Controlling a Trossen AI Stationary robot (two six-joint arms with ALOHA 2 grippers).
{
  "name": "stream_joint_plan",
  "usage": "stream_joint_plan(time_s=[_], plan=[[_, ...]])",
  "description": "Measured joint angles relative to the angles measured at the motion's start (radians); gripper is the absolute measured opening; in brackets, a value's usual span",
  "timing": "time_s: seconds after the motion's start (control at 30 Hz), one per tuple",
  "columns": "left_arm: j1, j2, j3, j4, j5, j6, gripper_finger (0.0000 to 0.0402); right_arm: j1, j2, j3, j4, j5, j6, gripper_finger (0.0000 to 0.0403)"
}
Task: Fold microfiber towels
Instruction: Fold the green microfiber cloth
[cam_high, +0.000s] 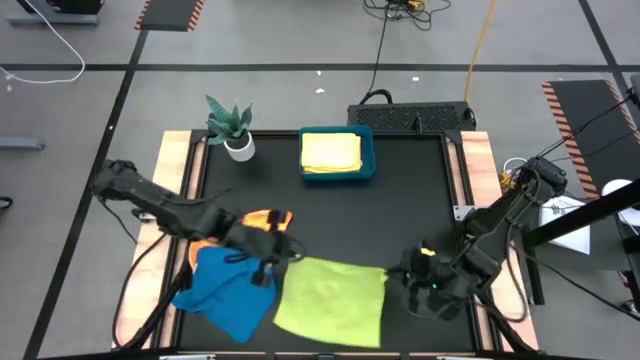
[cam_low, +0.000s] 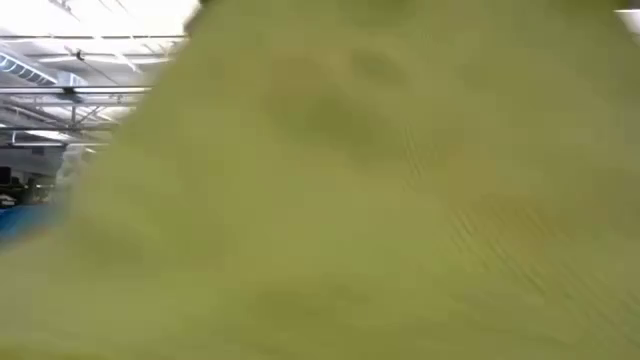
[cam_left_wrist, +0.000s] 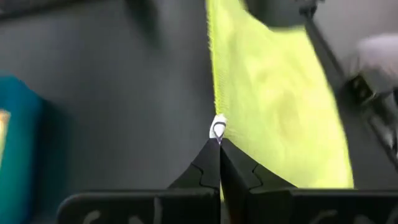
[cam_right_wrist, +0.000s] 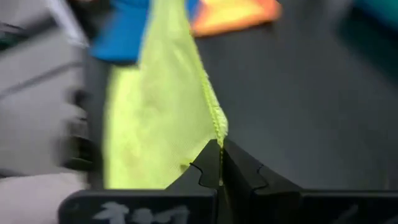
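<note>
Bottom of the high view, lime towel: you've got the lime green towel (cam_high: 331, 296) held up over the black table (cam_high: 400, 200), low centre, both arms on it.
Left claw: the left gripper (cam_left_wrist: 219, 144) is clenched on the lime edge; in the high view it sits at the cloth's upper left corner.
Right claw: the right gripper (cam_right_wrist: 220, 155) is pinched tight on the hem, at the cloth's right side, lower right of the high view.
Handling: judge it light, limp and grippy, not fragile; it will sag between pinches, so take corners or hem, as you do now.
Neighbours: blue towel (cam_high: 226, 287) touches the lime one's left edge; orange towel (cam_high: 262, 219) peeks out just above it.
Farther back: yellow towel (cam_high: 331, 152) lies folded in the teal tray (cam_high: 368, 152), upper centre; potted plant (cam_high: 231, 127) to its left.
Low view: filled with lime cloth.
Writing: pale marks on the wrist housings, unreadable; no brand or label shows.
</note>
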Motion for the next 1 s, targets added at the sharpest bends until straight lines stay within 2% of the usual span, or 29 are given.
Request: stream_joint_plan(time_s=[0.13, 0.3, 0.47, 0.53, 0.67, 0.77, 1.0], plan=[[0.131, 0.074, -0.080, 0.061, 0.116, 0.056, 0.0001, -0.055, 0.000, -0.112, -0.069, -0.100, 0.150, 0.0000], [0.274, 0.169, -0.129, 0.159, 0.179, 0.131, 0.0001, -0.144, -0.002, -0.260, -0.072, -0.195, 0.211, 0.0000], [0.375, 0.249, -0.127, 0.186, 0.183, 0.190, 0.0001, -0.240, -0.056, -0.319, -0.149, -0.197, 0.203, 0.0000], [0.405, 0.264, -0.127, 0.180, 0.182, 0.215, 0.0001, -0.277, -0.088, -0.320, -0.192, -0.165, 0.175, 0.0000], [0.443, 0.269, -0.127, 0.181, 0.164, 0.228, 0.0001, -0.340, -0.170, -0.320, -0.197, -0.102, 0.091, 0.0000], [0.449, 0.255, -0.128, 0.174, 0.145, 0.227, 0.0001, -0.369, -0.208, -0.321, -0.161, -0.098, 0.024, 0.0000], [0.378, 0.239, -0.129, 0.155, 0.143, 0.204, 0.0001, -0.336, -0.196, -0.321, 0.028, -0.124, -0.122, 0.0000]])
